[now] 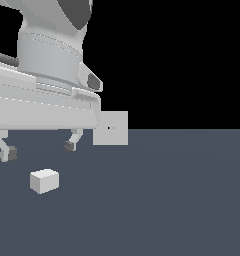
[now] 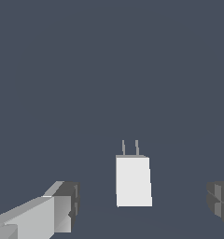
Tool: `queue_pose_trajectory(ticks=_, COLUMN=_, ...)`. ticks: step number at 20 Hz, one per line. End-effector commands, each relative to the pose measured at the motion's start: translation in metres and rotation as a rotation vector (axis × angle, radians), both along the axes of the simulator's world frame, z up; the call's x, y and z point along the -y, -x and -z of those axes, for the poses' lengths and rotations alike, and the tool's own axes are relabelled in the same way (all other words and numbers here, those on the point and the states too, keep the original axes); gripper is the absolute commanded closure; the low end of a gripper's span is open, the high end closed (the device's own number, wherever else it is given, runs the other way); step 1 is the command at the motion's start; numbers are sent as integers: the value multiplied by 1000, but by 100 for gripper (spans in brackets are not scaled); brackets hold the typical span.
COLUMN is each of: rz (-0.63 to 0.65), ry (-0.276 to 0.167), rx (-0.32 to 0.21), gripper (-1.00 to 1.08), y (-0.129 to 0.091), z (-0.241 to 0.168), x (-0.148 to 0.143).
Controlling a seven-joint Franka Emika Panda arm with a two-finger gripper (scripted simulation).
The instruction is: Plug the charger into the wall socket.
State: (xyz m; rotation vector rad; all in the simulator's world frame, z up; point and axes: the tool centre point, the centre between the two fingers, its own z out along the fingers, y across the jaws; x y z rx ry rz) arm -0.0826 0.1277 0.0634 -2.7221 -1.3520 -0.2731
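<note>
While the gripper (image 1: pixel 40 150) hangs with fingers (image 2: pixel 62 207) spread wide and empty, the charger (image 2: pixel 133 181) lies on the floor between them, below the fingertips, untouched

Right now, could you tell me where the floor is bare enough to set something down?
The floor is bare across the whole stretch on the exterior view's right of the wall socket and charger. The strip in front of the charger is also free. It is crowded only around the charger, where the gripper hangs above with open jaws, and by the socket.
</note>
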Motion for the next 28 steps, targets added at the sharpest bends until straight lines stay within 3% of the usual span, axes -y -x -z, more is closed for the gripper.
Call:
queue_pose_trajectory(ticks=1, rz=-10, ry=-1, rx=2, gripper=-92, y=1, z=1, x=-1)
queue_pose_trajectory(ticks=9, rz=-8, ry=0, rx=1, gripper=-92, y=1, z=6, x=0)
queue_pose_trajectory(ticks=24, rz=-9, ry=1, rx=1, gripper=-92, y=2, z=52, x=0)
queue_pose_trajectory(ticks=25, rz=-9, ry=1, rx=1, gripper=108, y=2, z=52, x=0)
queue_pose_trajectory(ticks=28, rz=-9, ry=1, rx=1, gripper=108, y=2, z=52, x=0)
